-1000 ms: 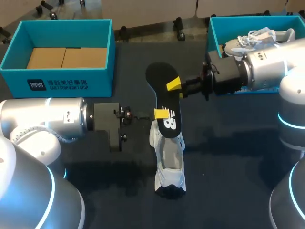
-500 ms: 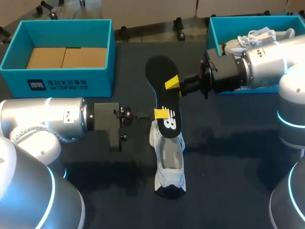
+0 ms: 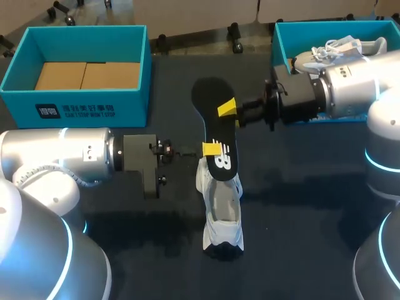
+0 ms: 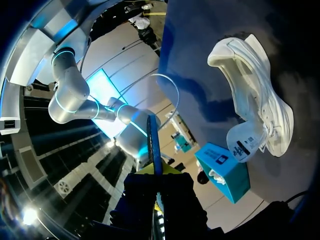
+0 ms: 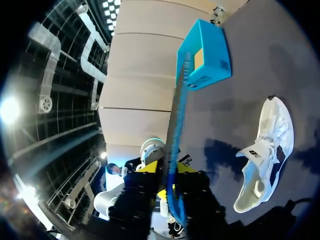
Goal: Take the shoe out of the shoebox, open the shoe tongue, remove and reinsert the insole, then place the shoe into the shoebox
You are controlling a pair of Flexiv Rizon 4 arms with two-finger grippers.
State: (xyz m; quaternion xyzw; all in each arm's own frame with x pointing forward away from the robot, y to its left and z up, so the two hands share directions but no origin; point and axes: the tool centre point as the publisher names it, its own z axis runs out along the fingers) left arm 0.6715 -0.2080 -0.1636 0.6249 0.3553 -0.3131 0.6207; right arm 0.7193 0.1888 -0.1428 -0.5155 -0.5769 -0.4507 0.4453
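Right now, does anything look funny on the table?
Yes: the black insole is outside the white shoe. The left hand pinches it in the air, over the shoe, and the right hand is loosely around it. Nothing looks spilled or broken.

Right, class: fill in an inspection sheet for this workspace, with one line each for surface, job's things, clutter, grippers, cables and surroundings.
Surface: dark table.
Job's things: white shoe lies on the table; black insole is out of it, held in the air; left shoebox holds only cardboard; right shoebox holds a second shoe.
Clutter: nothing seen.
Grippers: left gripper is shut on the insole; right gripper is loosely around it, not yet shut.
Cables: nothing seen on the table.
Surroundings: nothing seen reaching over the table.
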